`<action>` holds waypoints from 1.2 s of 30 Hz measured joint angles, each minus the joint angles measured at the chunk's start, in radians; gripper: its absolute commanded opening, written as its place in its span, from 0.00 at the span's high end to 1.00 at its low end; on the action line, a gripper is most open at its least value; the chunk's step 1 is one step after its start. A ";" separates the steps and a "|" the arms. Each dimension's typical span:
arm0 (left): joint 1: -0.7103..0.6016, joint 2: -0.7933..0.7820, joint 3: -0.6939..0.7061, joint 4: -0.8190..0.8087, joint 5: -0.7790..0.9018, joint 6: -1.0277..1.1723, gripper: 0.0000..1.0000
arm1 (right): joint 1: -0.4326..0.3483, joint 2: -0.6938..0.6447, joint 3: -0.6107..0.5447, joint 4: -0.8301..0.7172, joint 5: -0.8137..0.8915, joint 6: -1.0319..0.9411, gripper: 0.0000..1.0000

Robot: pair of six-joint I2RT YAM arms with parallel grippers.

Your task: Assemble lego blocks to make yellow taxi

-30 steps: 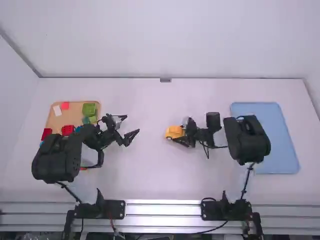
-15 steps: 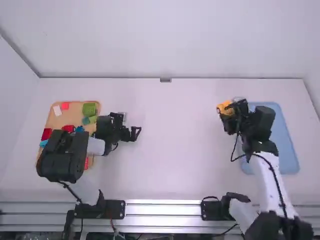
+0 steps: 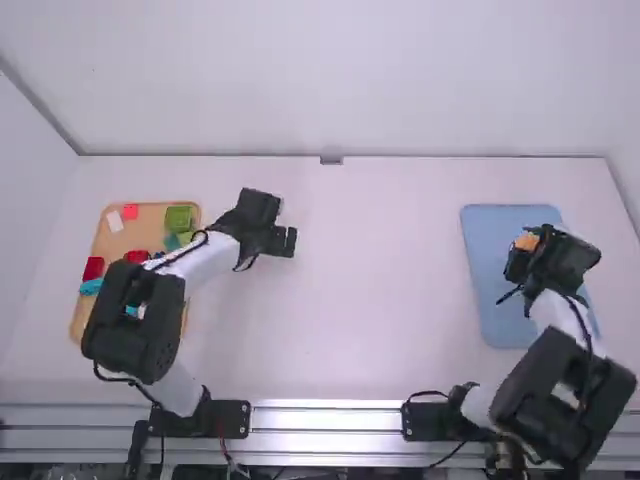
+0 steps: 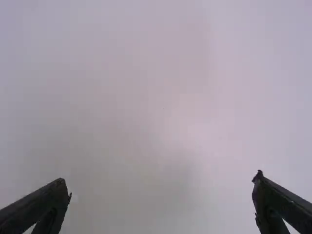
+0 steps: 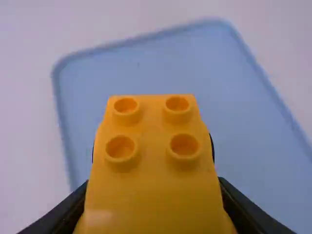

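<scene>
Taxi (image 5: 152, 117) is clamped by sides in right gripper (image 5: 152, 185), held over tray (image 5: 161, 63); left gripper (image 4: 161, 177) is spread wide. Probably light, stiff, slick; best gripped low.

Where Your View Falls Short

In the high view, your right gripper (image 3: 517, 264) hides most of the yellow taxi (image 3: 526, 242) — you can't tell whether it touches the blue tray (image 3: 488, 300), whose near right part lies behind your right arm (image 3: 563, 318). In the right wrist view, the bottom edge cuts off the taxi's near end, its body masks the wheels, and the tray behind is blurred. Your left arm (image 3: 150, 310) covers part of the wooden tray (image 3: 150, 222) and some blocks (image 3: 135, 257). The left wrist view's edges crop the left gripper (image 3: 284, 242) — the table (image 3: 370, 300) there is a blur.
</scene>
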 measured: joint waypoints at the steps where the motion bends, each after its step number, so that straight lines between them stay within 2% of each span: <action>1: -0.002 -0.001 0.003 -0.005 -0.002 0.000 0.01 | -0.002 0.010 0.000 0.000 -0.002 0.000 0.70; 5: -0.031 -0.032 0.086 -0.104 -0.036 -0.004 0.01 | -0.011 0.124 0.020 -0.046 -0.012 0.000 0.62; 7: -0.033 -0.048 0.113 -0.124 -0.045 -0.005 0.01 | -0.011 0.172 0.060 -0.103 -0.016 -0.006 0.18; 8: -0.033 -0.054 0.119 -0.124 -0.048 -0.005 0.01 | -0.010 0.183 0.082 -0.135 -0.018 -0.004 0.02; 14: -0.033 -0.073 0.125 -0.148 -0.055 -0.007 0.01 | 0.043 0.173 0.177 -0.287 0.049 0.000 0.02; 18: -0.033 -0.096 0.164 -0.251 -0.055 -0.010 0.01 | 0.130 0.077 0.225 -0.435 0.178 0.033 0.02; 21: -0.033 -0.130 0.264 -0.387 -0.056 -0.026 0.01 | 0.252 -0.051 0.295 -0.534 0.276 0.052 0.02; 23: -0.033 -0.147 0.301 -0.419 -0.056 -0.024 0.01 | 0.298 -0.095 0.316 -0.550 0.293 0.056 0.02; 24: -0.033 -0.169 0.345 -0.455 -0.056 -0.021 0.01 | 0.366 -0.158 0.336 -0.559 0.311 0.060 0.02; 29: -0.033 -0.246 0.417 -0.513 -0.060 -0.010 0.01 | 0.605 -0.330 0.354 -0.554 0.332 0.058 0.02; 31: -0.031 -0.266 0.424 -0.512 -0.058 -0.005 0.03 | 0.667 -0.364 0.354 -0.549 0.330 0.047 0.03; 33: -0.024 -0.282 0.424 -0.504 -0.053 0.003 0.05 | 0.692 -0.390 0.354 -0.533 0.317 0.042 0.05; 36: 0.006 -0.303 0.411 -0.468 -0.033 0.026 0.08 | 0.658 -0.422 0.336 -0.497 0.304 0.053 0.09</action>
